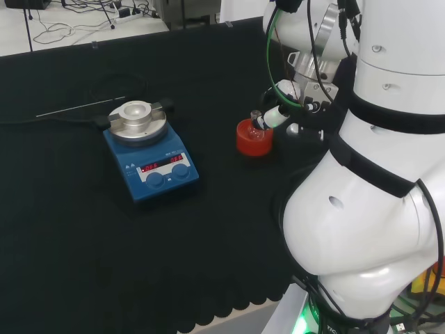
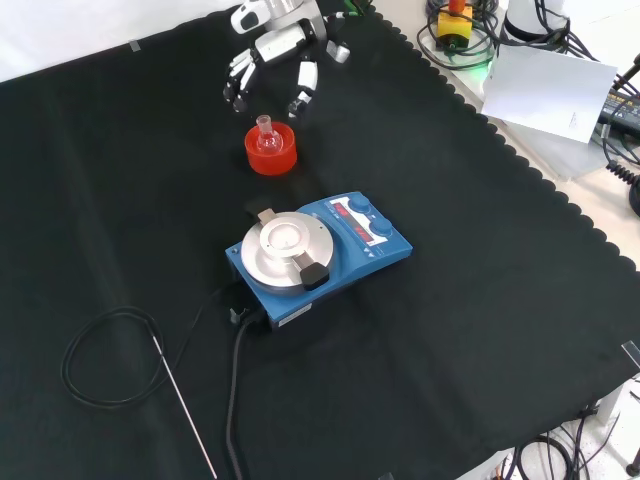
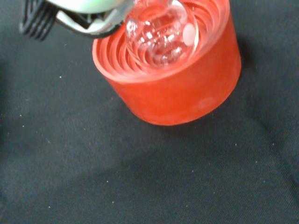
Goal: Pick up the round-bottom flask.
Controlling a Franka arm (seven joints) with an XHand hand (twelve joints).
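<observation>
Black-and-white fingers of the hand [image 2: 272, 55] hang spread and fairly straight in the front view, pointing down at the cloth and holding nothing. The hand sits just beyond the red ribbed stand [image 2: 270, 150], its fingertips [image 2: 298, 103] to either side of the flask neck and apart from it in that view. In the head view the hand [image 1: 272, 117] lies close against the right side of the stand [image 1: 254, 137]; whether it touches cannot be told there.

Round-bottom flask [image 2: 265, 139]: clear glass, seated in the hollow of the stand, long axis upright, neck pointing straight up, bulb down. In the wrist view the bulb [image 3: 161, 29] rests among the ribs of the stand [image 3: 173, 84], and a blurred part of the hand [image 3: 84, 14] is close by its rim. Contents of the flask cannot be told.

Blue hotplate stirrer [image 2: 320, 252]: stands on the black-cloth tabletop [image 2: 480, 330], nearer the camera than the stand in the front view and well apart from it. Its round metal top plate [image 2: 284, 245] is bare. Its control panel with two knobs faces right in that view. A black cable [image 2: 105, 355] lies looped on the cloth at lower left, with a thin metal rod [image 2: 185, 405] beside it.
</observation>
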